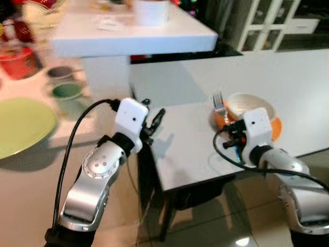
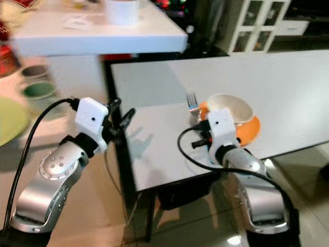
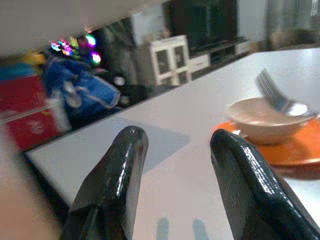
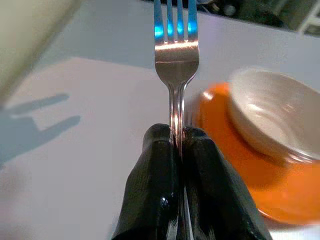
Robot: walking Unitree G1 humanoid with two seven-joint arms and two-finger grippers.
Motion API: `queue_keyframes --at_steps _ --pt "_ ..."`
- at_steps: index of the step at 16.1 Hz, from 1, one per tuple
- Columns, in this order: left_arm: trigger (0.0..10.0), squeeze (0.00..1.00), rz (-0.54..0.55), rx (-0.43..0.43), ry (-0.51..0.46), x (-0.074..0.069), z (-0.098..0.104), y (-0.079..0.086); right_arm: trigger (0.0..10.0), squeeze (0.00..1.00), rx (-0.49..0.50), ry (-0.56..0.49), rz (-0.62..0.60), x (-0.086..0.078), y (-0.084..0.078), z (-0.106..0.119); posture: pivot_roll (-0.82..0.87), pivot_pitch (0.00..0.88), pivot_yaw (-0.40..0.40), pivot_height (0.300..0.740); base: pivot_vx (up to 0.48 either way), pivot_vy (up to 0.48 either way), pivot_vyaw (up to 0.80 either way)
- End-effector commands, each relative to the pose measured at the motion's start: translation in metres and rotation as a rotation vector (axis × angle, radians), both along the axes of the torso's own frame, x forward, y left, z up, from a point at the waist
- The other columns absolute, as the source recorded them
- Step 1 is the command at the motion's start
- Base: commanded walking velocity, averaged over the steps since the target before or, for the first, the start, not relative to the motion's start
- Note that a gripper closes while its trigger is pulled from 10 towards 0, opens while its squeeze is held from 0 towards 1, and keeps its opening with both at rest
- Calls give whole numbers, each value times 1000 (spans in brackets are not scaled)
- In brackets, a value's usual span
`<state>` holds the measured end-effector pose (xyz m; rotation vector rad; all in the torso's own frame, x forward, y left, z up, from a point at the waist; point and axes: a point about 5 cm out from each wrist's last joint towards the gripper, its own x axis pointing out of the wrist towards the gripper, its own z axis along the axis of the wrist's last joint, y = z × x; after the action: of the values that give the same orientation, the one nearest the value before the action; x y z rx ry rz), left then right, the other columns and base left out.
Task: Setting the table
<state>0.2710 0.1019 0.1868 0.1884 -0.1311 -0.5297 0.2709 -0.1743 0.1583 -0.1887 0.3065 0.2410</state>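
Note:
A silver fork [image 4: 174,60] stands between the fingers of my right gripper [image 4: 177,137], which is shut on its handle, tines pointing away. Its tines [image 1: 218,100] rise just left of an orange plate [image 1: 275,128] that carries a cream bowl [image 1: 247,105] on the white table [image 1: 195,149]. My left gripper [image 1: 153,119] is open and empty over the table's left edge; its black fingers [image 3: 125,170] stand apart, with the bowl [image 3: 262,122] and orange plate [image 3: 300,150] beyond them.
A green plate [image 1: 20,126], a green cup [image 1: 67,92] and a red pot [image 1: 18,62] sit on a counter at left. A white raised counter [image 1: 133,33] with a white container [image 1: 150,11] stands behind. White cabinets [image 1: 267,20] are at the back right.

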Motion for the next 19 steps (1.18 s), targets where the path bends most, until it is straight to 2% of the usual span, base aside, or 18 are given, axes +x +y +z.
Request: queue_keyframes --at_steps 1,4,8,10,11,13,16,17,19 --pt "10000 0 -54 -4 19 -5 -1 -7 10000 0 -6 28 -23 3 -7 0 -88 0 -38 740 0 0 0" --pt "10000 0 -151 0 45 -16 -4 -10 10000 0 21 56 -10 12 -8 -2 -84 0 -37 740 0 0 0" --pt "10000 0 -273 -23 106 -25 -1 -14 10000 0 50 72 10 45 -9 -6 -62 0 -29 740 0 0 0" --pt "10000 0 -282 -19 108 -25 0 -14 10000 0 48 84 29 56 -8 -9 -57 3 -30 740 0 0 0" --pt "10000 0 -285 -17 110 -26 1 -13 10000 0 32 101 52 69 -5 -14 -48 15 -29 740 0 0 0" --pt "10000 0 -294 -11 115 -26 3 -13 10000 0 21 114 53 81 -5 -20 -38 24 -29 740 0 0 0" --pt "10000 0 -308 -8 124 -27 4 -13 10000 0 54 124 20 93 -6 -25 -36 29 -23 740 0 0 0" --pt "10000 0 -321 -3 130 -27 4 -15 10000 0 64 128 -35 99 -9 -30 -35 31 -21 740 0 0 0" --pt "10000 0 -326 -5 133 -28 5 -16 10000 0 82 137 -50 102 -9 -33 -34 32 -19 740 0 0 0"
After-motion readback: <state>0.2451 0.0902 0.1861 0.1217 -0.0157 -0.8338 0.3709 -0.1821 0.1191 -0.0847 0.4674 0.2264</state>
